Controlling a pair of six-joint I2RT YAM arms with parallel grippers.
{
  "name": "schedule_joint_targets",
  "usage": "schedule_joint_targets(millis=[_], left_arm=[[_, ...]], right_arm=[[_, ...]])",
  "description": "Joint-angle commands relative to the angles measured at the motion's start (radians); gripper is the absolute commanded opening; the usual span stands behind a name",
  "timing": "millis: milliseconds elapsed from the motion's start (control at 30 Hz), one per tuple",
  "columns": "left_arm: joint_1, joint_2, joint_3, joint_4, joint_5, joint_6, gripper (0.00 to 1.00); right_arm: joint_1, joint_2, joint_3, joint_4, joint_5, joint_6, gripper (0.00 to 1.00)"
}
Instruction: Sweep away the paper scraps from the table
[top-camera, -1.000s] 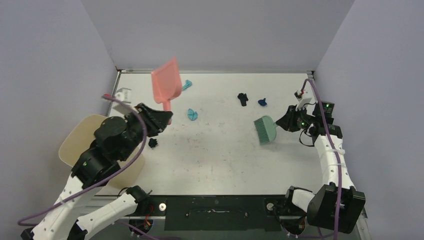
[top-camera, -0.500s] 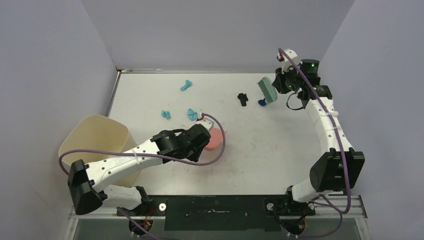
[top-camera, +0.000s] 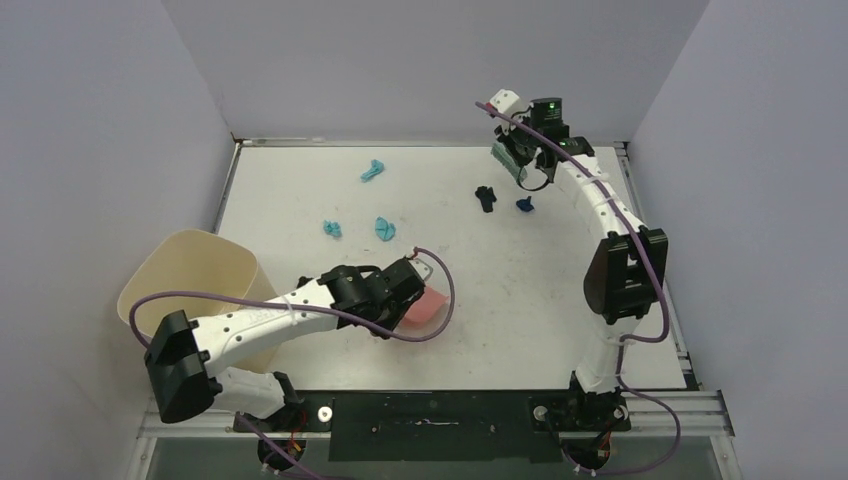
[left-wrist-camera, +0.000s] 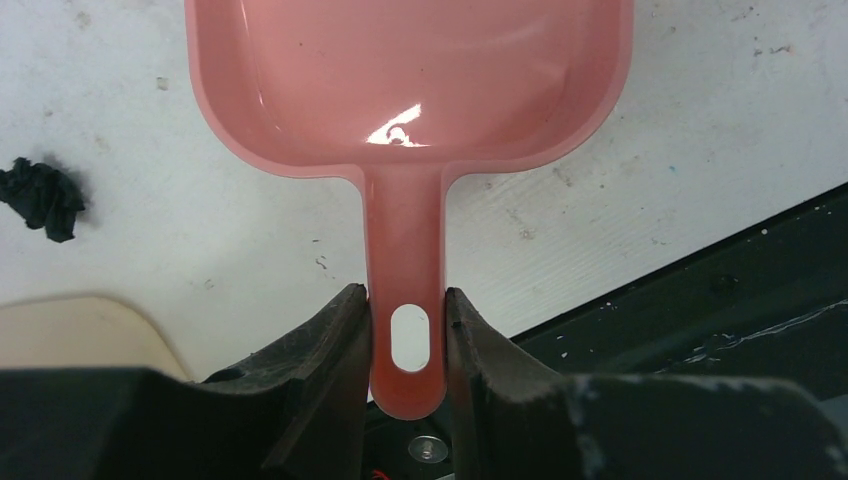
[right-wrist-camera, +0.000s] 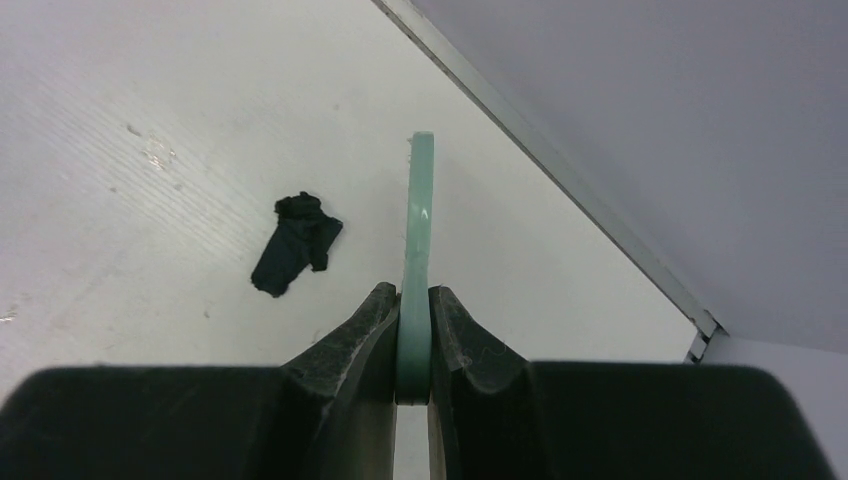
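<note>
Showing left gripper (left-wrist-camera: 408, 300) clamped on flat pink plastic dustpan (left-wrist-camera: 410, 90), right gripper (right-wrist-camera: 414, 300) clamped on teal hand brush (right-wrist-camera: 420, 200); 5 crumpled paper scraps (top-camera: 385, 228) on far half of white rectangular table (top-camera: 520, 300).

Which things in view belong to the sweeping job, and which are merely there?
Job: small crumpled paper scraps, teal, black, dark blue; white rectangular table; flat pink plastic dustpan; teal hand brush; beige round-cornered bin, probably.
Merely there: purple cables; black mounting rail.
</note>
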Motion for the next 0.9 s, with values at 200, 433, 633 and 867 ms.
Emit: schedule_joint_targets(millis=[200,433,633,867], left_arm=[[-0.006,0.176,0.081,0.068,0.167,-0.011,0.00],[-0.006,0.217,0.091,0.105,0.170,-0.014,0.00],[-0.007,0.261,0.080,0.146,0.145,-0.005,0.00],[-0.013,0.320,0.084,0.201,0.114,-0.018,0.00]], right_arm=[[0.127,0.135,0.052,0.033,0.134,-0.252,0.05],[0.241,0.061,-0.021,-0.192,0.028,-0.244,0.05],[0.269,-0.035,-0.047,-0.412,-0.211,-0.137,0.05],[0.270,-0.143,-0.082,-0.613,-0.479,-0.122,0.05]])
